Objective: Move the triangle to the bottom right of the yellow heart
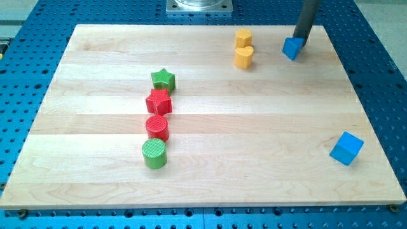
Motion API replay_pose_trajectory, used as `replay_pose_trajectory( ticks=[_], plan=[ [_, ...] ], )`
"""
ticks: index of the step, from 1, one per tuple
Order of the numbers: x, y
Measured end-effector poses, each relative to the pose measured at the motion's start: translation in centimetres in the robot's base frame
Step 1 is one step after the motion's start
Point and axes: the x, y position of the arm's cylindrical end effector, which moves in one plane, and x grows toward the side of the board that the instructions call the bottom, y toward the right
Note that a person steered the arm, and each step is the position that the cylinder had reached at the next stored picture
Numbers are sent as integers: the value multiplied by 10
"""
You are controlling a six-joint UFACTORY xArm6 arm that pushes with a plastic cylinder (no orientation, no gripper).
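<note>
my tip point(299, 43) touching blue triangle point(292, 48), near board's top edge point(191, 27)

At the worktop's point(210, 172) top right, my tip point(297, 43) touches the triangle point(291, 48), right of the heart point(243, 56) and hexagon point(243, 37). A cube point(346, 148) lies lower right. Left of centre, two stars point(163, 79) point(158, 101) and two cylinders point(156, 127) point(154, 153) form a column.

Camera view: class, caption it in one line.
My tip touches the blue triangle, right of the yellow heart.

Straight dark rod descends from the view's top right, slightly tilted; my tip point(297, 42) down at board level.
</note>
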Motion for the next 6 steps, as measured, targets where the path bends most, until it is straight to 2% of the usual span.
replay_pose_trajectory(
  ticks=[1, 2, 4, 5, 6],
  plan=[
    [41, -11],
    [35, 3],
    [86, -44],
    [91, -54],
    [67, -36]
  ],
)
